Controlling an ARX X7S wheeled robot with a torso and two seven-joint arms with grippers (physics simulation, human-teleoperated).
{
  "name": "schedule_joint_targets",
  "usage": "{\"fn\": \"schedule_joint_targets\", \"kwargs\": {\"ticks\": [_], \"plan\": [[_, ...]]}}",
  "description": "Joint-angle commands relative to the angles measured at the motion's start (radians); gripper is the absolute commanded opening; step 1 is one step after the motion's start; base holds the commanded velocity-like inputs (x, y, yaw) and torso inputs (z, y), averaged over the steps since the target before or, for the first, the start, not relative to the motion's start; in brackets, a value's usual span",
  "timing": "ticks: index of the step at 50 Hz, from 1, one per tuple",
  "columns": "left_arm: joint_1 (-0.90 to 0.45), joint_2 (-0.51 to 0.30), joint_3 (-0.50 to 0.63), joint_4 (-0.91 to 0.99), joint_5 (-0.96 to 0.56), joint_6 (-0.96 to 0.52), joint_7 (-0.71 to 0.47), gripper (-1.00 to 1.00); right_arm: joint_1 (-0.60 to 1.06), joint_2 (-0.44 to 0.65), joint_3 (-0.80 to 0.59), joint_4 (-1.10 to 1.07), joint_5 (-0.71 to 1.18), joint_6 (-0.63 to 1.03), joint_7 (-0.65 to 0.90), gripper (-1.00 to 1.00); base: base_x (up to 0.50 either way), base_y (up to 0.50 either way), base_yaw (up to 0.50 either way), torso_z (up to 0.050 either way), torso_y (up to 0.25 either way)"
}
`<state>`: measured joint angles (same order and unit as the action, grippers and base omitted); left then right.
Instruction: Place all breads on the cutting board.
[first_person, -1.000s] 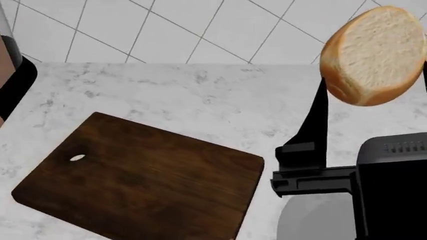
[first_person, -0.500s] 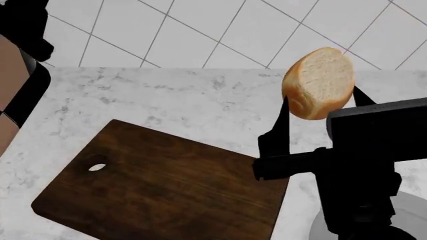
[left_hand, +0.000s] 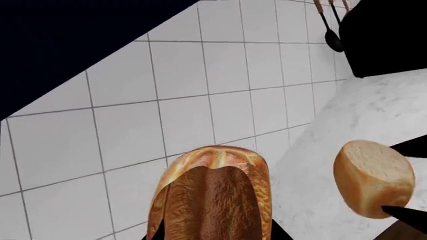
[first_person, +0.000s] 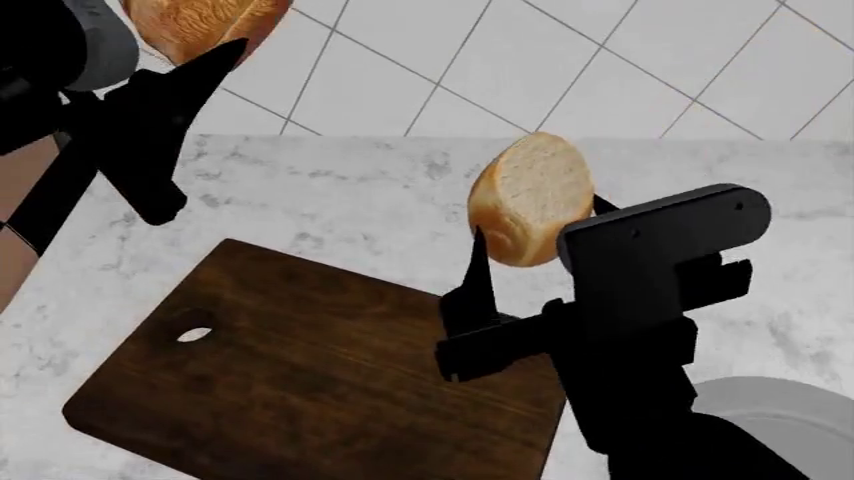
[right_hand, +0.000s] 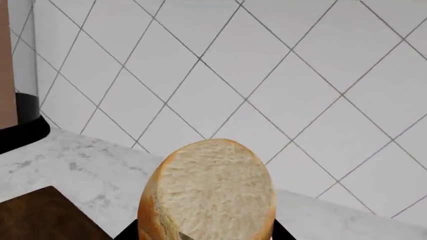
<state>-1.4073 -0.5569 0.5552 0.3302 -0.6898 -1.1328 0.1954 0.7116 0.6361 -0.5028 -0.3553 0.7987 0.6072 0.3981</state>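
The right gripper (first_person: 514, 255) pinches the loaf chunk (first_person: 530, 200) between its fingers (first_person: 470, 275), held in the air over the far right corner of the cutting board (first_person: 320, 370). The pale cut face turns toward the right. In the right wrist view the chunk (right_hand: 208, 192) fills the lower middle, with a corner of the board (right_hand: 40, 217) below and to one side.

The left gripper (first_person: 187, 65) is raised at the far left, above the table's far edge, its fingers (first_person: 200, 70) closed around the crusty roll (first_person: 200, 25) — only the roll's lower part shows in the head view. In the left wrist view the roll (left_hand: 213, 197) sits between the finger tips, and the chunk (left_hand: 372, 177) shows further off, gripped by the other arm's dark fingers.

The board lies bare on the table (first_person: 347, 190), turned at an angle, its oval hole (first_person: 195, 334) toward the left end. Open marble lies between the board's far edge and the wall. A round grey plate (first_person: 774, 415) lies near right, just beside the board's right edge and partly hidden by the right arm.

The table is white marble with grey veining; behind it rises a white tiled wall (first_person: 534, 60). Dark utensils (left_hand: 330, 30) hang on the wall in the left wrist view. No writing can be read.
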Motion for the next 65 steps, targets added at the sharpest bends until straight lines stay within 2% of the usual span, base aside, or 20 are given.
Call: {"fn": "schedule_joint_targets", "kwargs": {"ticks": [1, 11, 16, 24, 48, 65], "plan": [[0.045, -0.035, -0.038, 0.099, -0.11, -0.091, -0.007, -1.0, 0.031, -0.014, -0.035, -0.002, -0.028, 0.034, -0.047, -1.0, 0.0, 0.0, 0.0, 0.0, 0.0], [0.098, -0.081, -0.026, 0.138, -0.14, -0.134, -0.016, -1.0, 0.035, -0.021, -0.067, -0.011, -0.025, 0.063, -0.056, -1.0, 0.0, 0.0, 0.0, 0.0, 0.0], [0.097, -0.071, -0.014, 0.083, -0.139, -0.134, 0.001, -1.0, 0.041, -0.032, -0.087, 0.017, -0.027, 0.07, -0.076, -1.0, 0.0, 0.0, 0.0, 0.0, 0.0], [0.151, -0.063, 0.04, -0.02, -0.087, -0.048, 0.044, -1.0, 0.024, -0.04, -0.113, 0.054, -0.026, 0.08, -0.095, -1.0, 0.0, 0.0, 0.0, 0.0, 0.0], [0.265, -0.057, 0.087, -0.02, -0.118, -0.031, 0.06, -1.0, 0.021, -0.091, -0.156, 0.162, -0.027, 0.065, -0.162, -1.0, 0.0, 0.0, 0.0, 0.0, 0.0], [0.292, -0.056, 0.098, -0.039, -0.138, -0.034, 0.072, -1.0, 0.027, -0.108, -0.184, 0.191, -0.022, 0.08, -0.19, -1.0, 0.0, 0.0, 0.0, 0.0, 0.001]]}}
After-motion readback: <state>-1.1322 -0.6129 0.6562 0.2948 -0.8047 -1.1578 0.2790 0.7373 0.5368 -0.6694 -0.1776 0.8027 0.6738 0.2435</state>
